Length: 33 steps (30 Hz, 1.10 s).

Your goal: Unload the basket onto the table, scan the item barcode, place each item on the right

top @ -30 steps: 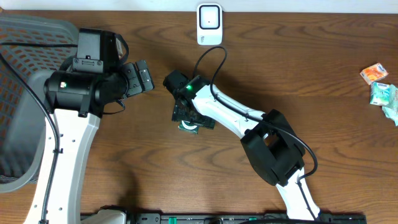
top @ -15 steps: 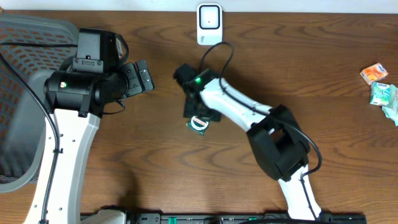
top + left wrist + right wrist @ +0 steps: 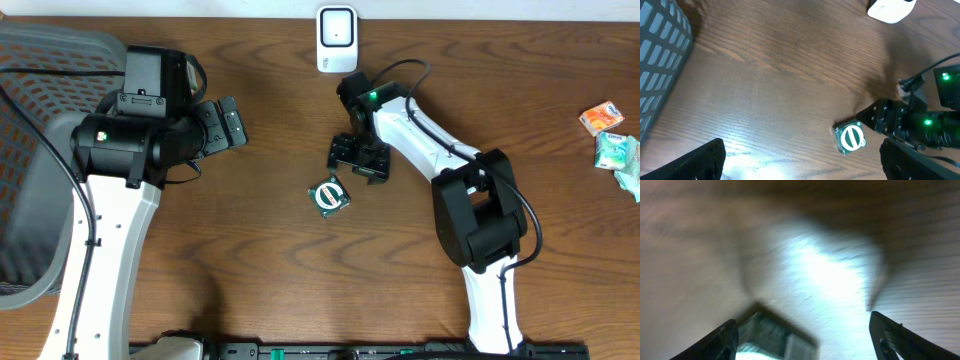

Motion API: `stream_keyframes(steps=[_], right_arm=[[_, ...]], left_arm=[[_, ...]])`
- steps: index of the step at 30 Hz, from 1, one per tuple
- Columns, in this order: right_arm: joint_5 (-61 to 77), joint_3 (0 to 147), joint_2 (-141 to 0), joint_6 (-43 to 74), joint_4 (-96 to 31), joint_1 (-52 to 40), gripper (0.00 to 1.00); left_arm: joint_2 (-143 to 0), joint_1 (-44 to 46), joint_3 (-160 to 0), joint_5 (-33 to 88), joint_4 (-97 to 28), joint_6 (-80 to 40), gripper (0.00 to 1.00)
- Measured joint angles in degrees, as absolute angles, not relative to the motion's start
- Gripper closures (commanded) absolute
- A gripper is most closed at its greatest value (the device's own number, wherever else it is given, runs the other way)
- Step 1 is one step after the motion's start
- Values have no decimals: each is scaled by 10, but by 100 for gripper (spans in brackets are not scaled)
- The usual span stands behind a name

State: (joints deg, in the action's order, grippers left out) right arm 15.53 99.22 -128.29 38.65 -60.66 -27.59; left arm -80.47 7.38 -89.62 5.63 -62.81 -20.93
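"Was the right claw [image 3: 360,158] holding anything?"
"No, it hung open and empty. The item [image 3: 328,196] lay on the table [image 3: 250,285] just beside it. The left claw [image 3: 228,124] was open too."
"What next?"
"Best to grab the item by its edges, then turn it toward the scanner [image 3: 337,38]."
"What changed?"
"A second before, the right claw sat over the item. It had swung away."

Prob. lab (mock checkout): wood table [image 3: 250,260], scanner [image 3: 337,38], basket [image 3: 60,45]
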Motion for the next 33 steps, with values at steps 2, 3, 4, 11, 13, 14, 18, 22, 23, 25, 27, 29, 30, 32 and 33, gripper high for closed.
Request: stream_keyframes(steps=[2, 3, 4, 11, 13, 14, 18, 22, 23, 25, 27, 29, 30, 32, 33], right_arm=[[173, 992, -1283, 351, -604, -280, 12], [181, 992, -1283, 324, -604, -282, 10], [186, 992, -1283, 298, -604, -285, 9], [202, 992, -1283, 139, -600, -308, 7], [202, 992, -1283, 105, -601, -315, 7], [201, 992, -1283, 91, -603, -319, 7], [178, 992, -1283, 53, -609, -337, 7], [131, 990, -1283, 49, -610, -362, 14], [114, 989, -1283, 53, -613, -370, 17], [81, 988, -1283, 69, -621, -388, 23], [47, 987, -1283, 95, -628, -408, 24], [26, 987, -1283, 114, -635, -422, 25], [18, 987, -1283, 121, -637, -427, 26], [7, 986, -1283, 132, -639, -436, 28], [3, 985, -1283, 136, -639, -438, 30]], left_arm=[[-805, 74, -896, 56, -628, -209, 2], [-805, 74, -896, 56, -628, -209, 2], [-805, 74, -896, 56, -628, -209, 2], [-805, 74, -896, 56, -628, -209, 2], [-805, 74, -896, 56, -628, -209, 2], [-805, 74, -896, 56, -628, -209, 2], [-805, 74, -896, 56, -628, -209, 2], [-805, 74, -896, 56, -628, -209, 2], [-805, 74, -896, 56, -628, -209, 2], [-805, 74, -896, 57, -628, -209, 2], [-805, 74, -896, 56, -628, -209, 2], [-805, 74, -896, 57, -628, -209, 2], [-805, 74, -896, 57, -628, -209, 2], [-805, 74, -896, 56, -628, -209, 2], [-805, 74, -896, 56, -628, -209, 2]])
